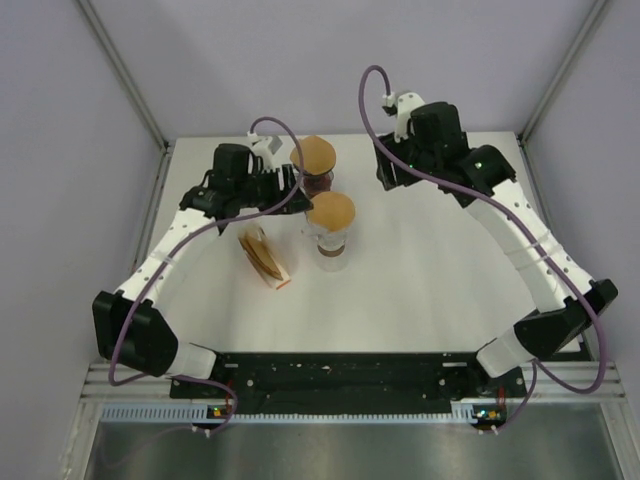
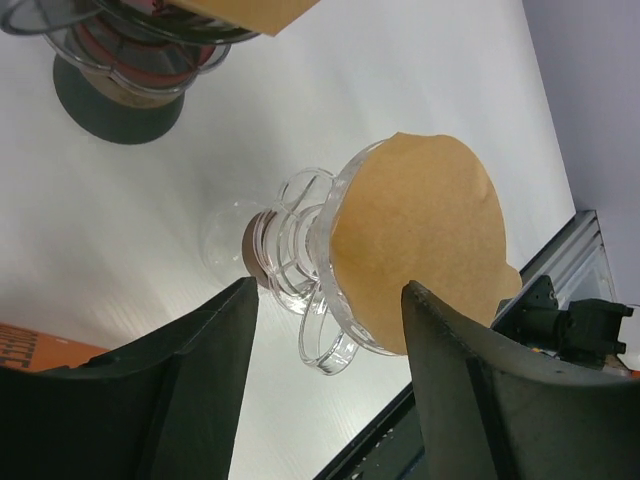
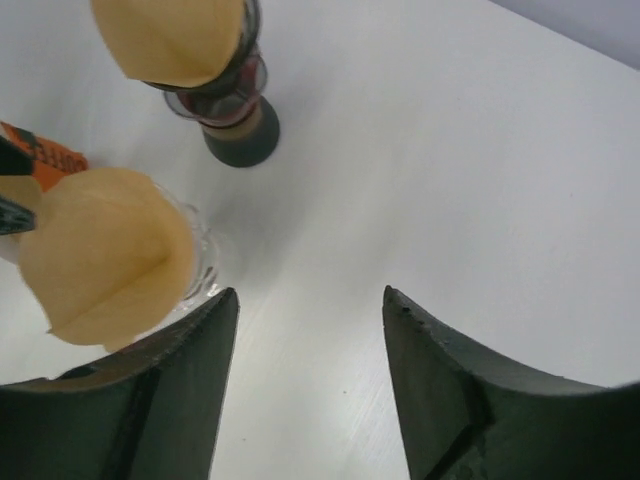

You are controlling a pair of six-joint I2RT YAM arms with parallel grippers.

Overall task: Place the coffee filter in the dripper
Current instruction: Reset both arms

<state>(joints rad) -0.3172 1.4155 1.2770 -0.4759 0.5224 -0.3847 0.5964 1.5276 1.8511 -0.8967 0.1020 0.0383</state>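
Note:
Two clear drippers stand mid-table, each with a brown paper filter in it. The near dripper (image 1: pixel 331 240) holds a filter (image 1: pixel 331 211); they also show in the left wrist view, dripper (image 2: pixel 310 300) and filter (image 2: pixel 420 250), and in the right wrist view (image 3: pixel 105 255). The far dripper (image 1: pixel 320 180) holds a filter (image 1: pixel 318 155), which also shows in the right wrist view (image 3: pixel 170 40). My left gripper (image 1: pixel 288 181) is open and empty just left of the far dripper, its jaws (image 2: pixel 330 300) framing the near one. My right gripper (image 1: pixel 392 176) is open and empty to the right (image 3: pixel 310 295).
A pack of spare brown filters (image 1: pixel 263 255) with an orange label (image 3: pixel 40 150) stands left of the near dripper. The far dripper sits on a dark round base (image 3: pixel 240 140). Grey walls enclose the white table (image 1: pixel 430 270); the black base rail (image 1: pixel 340 375) runs along the near edge.

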